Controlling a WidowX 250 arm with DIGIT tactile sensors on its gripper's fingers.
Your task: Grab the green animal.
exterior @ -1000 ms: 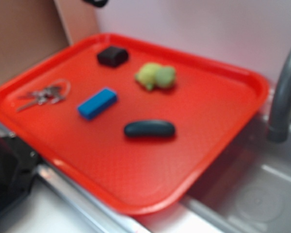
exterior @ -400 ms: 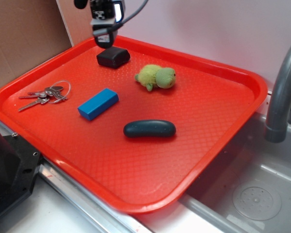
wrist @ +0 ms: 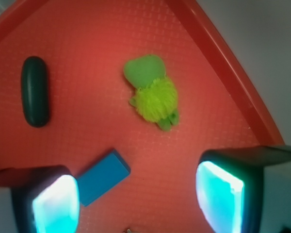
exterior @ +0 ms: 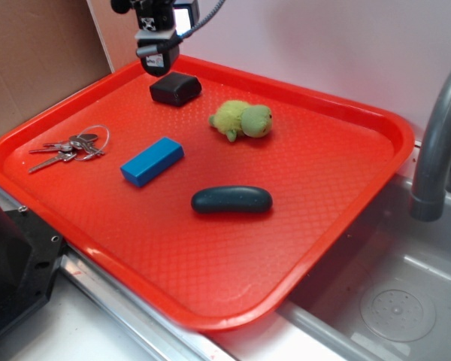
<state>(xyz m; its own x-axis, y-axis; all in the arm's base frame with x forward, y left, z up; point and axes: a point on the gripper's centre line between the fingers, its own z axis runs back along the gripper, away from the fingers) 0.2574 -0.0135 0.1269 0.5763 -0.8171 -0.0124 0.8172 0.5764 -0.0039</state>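
The green animal (exterior: 243, 119) is a fuzzy yellow-green plush with a darker green head, lying on the red tray (exterior: 346, 173) towards its back middle. In the wrist view the green animal (wrist: 153, 93) lies ahead of the fingers, head pointing away. My gripper (exterior: 156, 66) hangs above the tray's back left corner, over a black block (exterior: 176, 88) and well to the left of the plush. The gripper (wrist: 138, 199) is open, its two glowing cyan pads wide apart with nothing between them.
A blue block (exterior: 152, 160) lies left of centre, with a bunch of keys (exterior: 69, 147) further left. A dark teal oval case (exterior: 232, 200) lies near the tray's middle. A metal sink and grey faucet (exterior: 440, 143) stand on the right. Cardboard (exterior: 30, 53) backs the left side.
The gripper came into view at the back left above the black block, then drew slightly up and left. The objects on the tray stayed where they were.
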